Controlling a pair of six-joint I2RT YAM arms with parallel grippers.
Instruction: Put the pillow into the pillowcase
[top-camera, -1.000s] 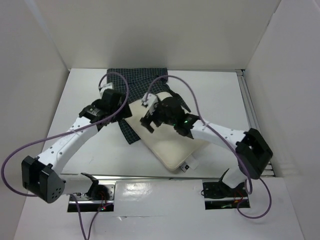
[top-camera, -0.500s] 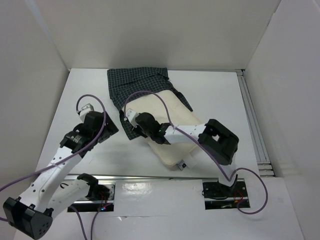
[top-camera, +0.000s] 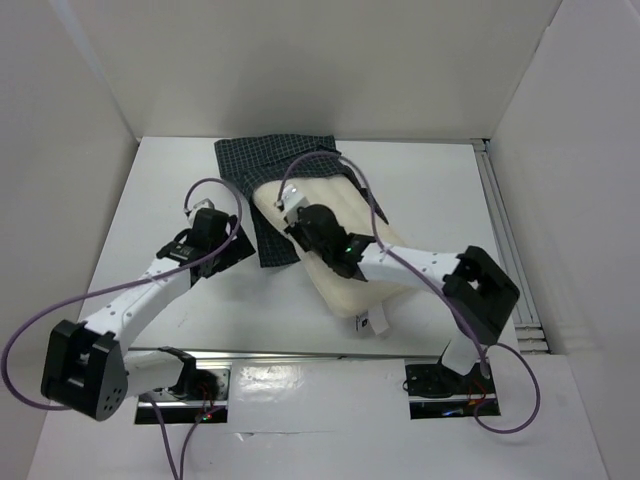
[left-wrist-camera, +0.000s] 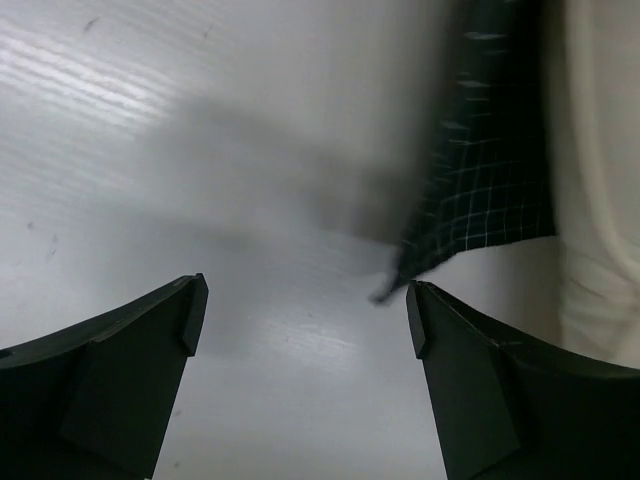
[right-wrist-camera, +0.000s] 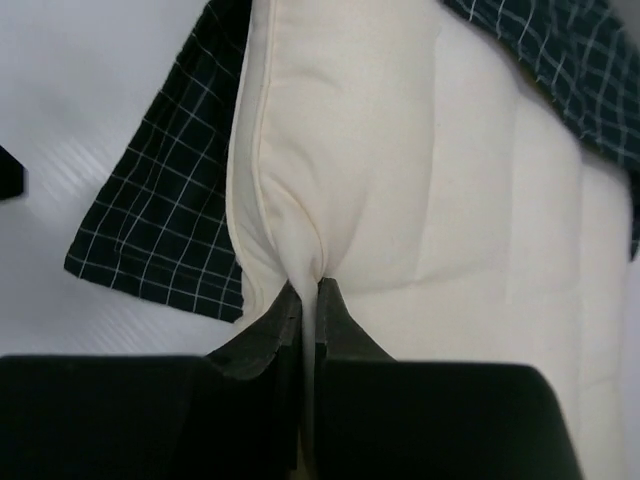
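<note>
The cream pillow (top-camera: 365, 285) lies slantwise mid-table, its far end resting on the dark checked pillowcase (top-camera: 265, 160). A flap of that cloth covers the pillow's far right corner (right-wrist-camera: 560, 50). My right gripper (top-camera: 298, 222) is over the pillow's upper left part, shut on a pinched fold of the pillow (right-wrist-camera: 450, 180) beside its seam; the jaws (right-wrist-camera: 308, 295) squeeze the cream fabric thin. My left gripper (top-camera: 238, 250) hovers open just left of the pillowcase's near corner (left-wrist-camera: 480, 190). Bare table and the tip of that corner lie between the fingers of the left gripper (left-wrist-camera: 305, 310).
White walls close in the table on three sides. A metal rail (top-camera: 505, 230) runs along the right edge and a shiny bar (top-camera: 300, 362) along the near edge by the arm bases. A small white tag (top-camera: 372, 322) sticks out of the pillow's near corner.
My right gripper has gone from open to shut on a fold of the pillow, and the pillow has shifted. The left arm swung away, then came back beside the pillowcase corner, still open.
</note>
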